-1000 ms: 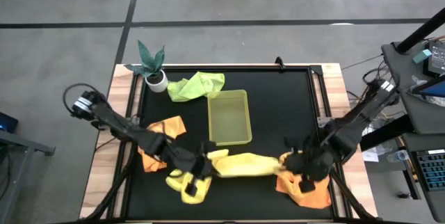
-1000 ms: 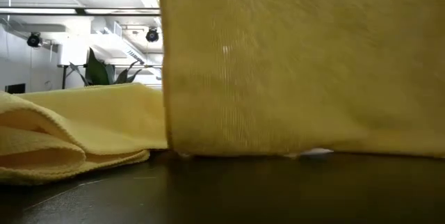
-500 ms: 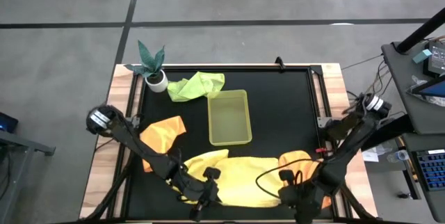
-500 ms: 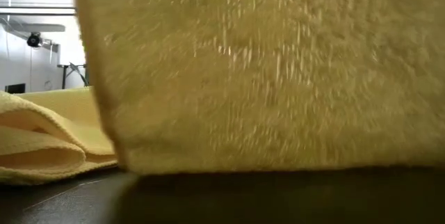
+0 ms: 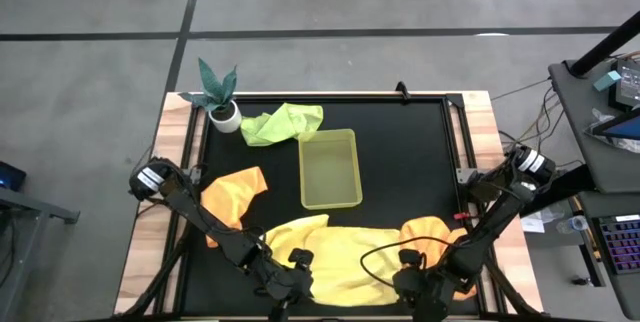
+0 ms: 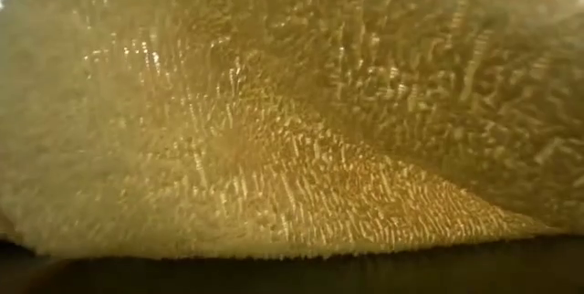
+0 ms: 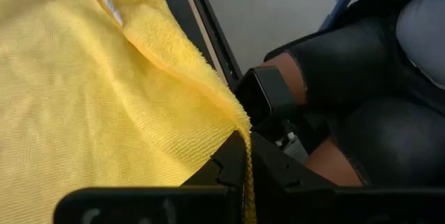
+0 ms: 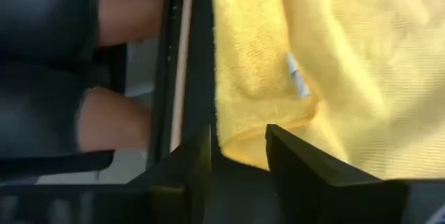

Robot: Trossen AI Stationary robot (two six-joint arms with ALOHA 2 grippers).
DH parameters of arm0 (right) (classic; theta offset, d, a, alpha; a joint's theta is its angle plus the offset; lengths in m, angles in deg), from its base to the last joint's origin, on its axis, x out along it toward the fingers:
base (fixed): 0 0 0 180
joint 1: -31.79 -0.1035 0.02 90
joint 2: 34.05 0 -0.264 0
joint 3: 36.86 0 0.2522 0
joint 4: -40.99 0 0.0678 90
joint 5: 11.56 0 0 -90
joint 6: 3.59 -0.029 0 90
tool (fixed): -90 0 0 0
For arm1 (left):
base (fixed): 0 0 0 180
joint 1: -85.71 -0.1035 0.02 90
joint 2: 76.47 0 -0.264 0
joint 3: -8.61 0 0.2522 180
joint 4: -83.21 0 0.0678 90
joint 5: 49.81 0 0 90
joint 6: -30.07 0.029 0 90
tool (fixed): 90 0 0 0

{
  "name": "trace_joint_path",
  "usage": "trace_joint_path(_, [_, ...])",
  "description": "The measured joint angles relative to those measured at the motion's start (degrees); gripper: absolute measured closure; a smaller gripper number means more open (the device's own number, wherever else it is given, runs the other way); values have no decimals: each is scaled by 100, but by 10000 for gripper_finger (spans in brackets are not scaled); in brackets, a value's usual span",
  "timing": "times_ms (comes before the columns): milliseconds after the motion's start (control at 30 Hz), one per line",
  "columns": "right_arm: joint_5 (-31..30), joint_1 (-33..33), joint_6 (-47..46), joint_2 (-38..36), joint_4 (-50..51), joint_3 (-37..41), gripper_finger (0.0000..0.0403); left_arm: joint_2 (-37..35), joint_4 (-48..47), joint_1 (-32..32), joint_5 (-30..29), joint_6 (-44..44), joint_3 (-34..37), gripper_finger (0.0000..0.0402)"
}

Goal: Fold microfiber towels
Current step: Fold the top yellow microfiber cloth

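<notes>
Left wrist view puts me right over the left gripper (image 7: 245,182), whose fingers are pinched together on a thin edge of the pale yellow towel (image 7: 83,99), the cloth running away from them in a flat sheet. Across from it, the right wrist view shows the right gripper (image 8: 240,165) with its fingers apart and the towel's other near corner lying in the gap between them, a small white tag (image 8: 295,81) showing a little way in; I judge that corner is being let go, not held.

High view places both grippers at the near edge of the tabletop (image 5: 400,152), left gripper (image 5: 285,282) and right gripper (image 5: 420,284) at opposite ends of the same pale yellow towel (image 5: 345,257). Its long axis runs side to side between them, and the cloth spreads from the fingers toward the middle of the tabletop. So a fold would have to carry this near edge away from the arms, over the cloth beyond it.

Farther out lie an orange towel (image 5: 235,190) on the left, another orange towel (image 5: 430,232) beside the right arm, the yellow-green tray (image 5: 330,170) and a light green towel (image 5: 285,122) toward the far side.
</notes>
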Motion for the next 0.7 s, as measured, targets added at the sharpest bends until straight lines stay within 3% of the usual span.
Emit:
trace_joint_path(333, [-1083,132,-562,29,3,393,264,0,8,-1,1,2,0,401])
trace_joint_path(567, [-1069,178,-438,372,-973,687,276,0,8,-7,0,3,0,401])
trace_joint_path(700, [-1045,175,-445,543,-1028,649,284,0,7,-7,0,5,0,401])
